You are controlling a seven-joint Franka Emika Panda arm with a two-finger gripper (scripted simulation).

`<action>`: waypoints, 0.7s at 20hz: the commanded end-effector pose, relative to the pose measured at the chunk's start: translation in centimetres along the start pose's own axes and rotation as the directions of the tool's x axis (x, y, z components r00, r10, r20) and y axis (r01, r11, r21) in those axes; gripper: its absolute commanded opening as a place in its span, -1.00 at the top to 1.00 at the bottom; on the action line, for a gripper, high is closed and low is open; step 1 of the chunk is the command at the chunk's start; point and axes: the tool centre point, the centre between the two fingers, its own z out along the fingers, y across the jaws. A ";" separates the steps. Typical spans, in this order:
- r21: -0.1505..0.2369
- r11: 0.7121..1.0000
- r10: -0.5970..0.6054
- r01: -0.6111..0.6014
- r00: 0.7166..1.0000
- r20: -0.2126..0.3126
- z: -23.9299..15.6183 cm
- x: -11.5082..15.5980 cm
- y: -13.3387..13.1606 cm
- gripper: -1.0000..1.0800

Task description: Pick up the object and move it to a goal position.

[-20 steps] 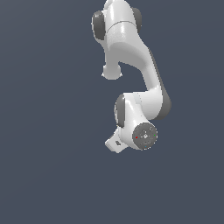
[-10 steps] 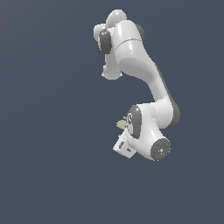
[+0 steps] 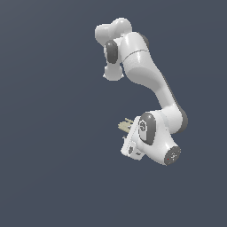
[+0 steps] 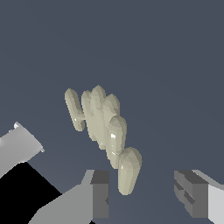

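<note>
The object (image 4: 105, 127) is a pale tan piece made of several ridged, finger-like strips. In the wrist view it lies just ahead of my gripper (image 4: 146, 194), and its near end reaches into the gap close to one grey fingertip (image 4: 99, 194). The other fingertip (image 4: 191, 192) stands well apart, so the gripper is open and holds nothing. In the exterior view the object (image 3: 125, 125) shows as a small tan bit just beyond the white hand, where the gripper (image 3: 129, 135) points at it. I cannot tell whether a finger touches it.
The white arm (image 3: 146, 75) reaches down from the top of the exterior view, with its bulky wrist (image 3: 162, 142) to the exterior view's right of the hand. All around is a plain dark grey-blue surface (image 3: 53, 133). No goal marker shows.
The arm has swung lower and toward the exterior view's right, and the hand has turned. The tan object, unseen a second ago, now shows just beyond the hand.
</note>
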 end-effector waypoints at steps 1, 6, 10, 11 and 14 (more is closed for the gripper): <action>0.002 0.999 -0.039 0.039 0.999 0.031 0.3 0.3 -0.2 -0.23; 0.008 0.994 -0.107 0.107 0.991 0.084 0.9 0.8 -0.5 -0.23; 0.012 0.990 -0.141 0.140 0.984 0.110 1.2 1.1 -0.6 -0.23; 0.012 0.989 -0.146 0.146 0.983 0.114 1.2 1.1 -0.7 -0.23; 0.012 0.988 -0.154 0.154 0.981 0.120 1.3 1.2 -0.7 -0.23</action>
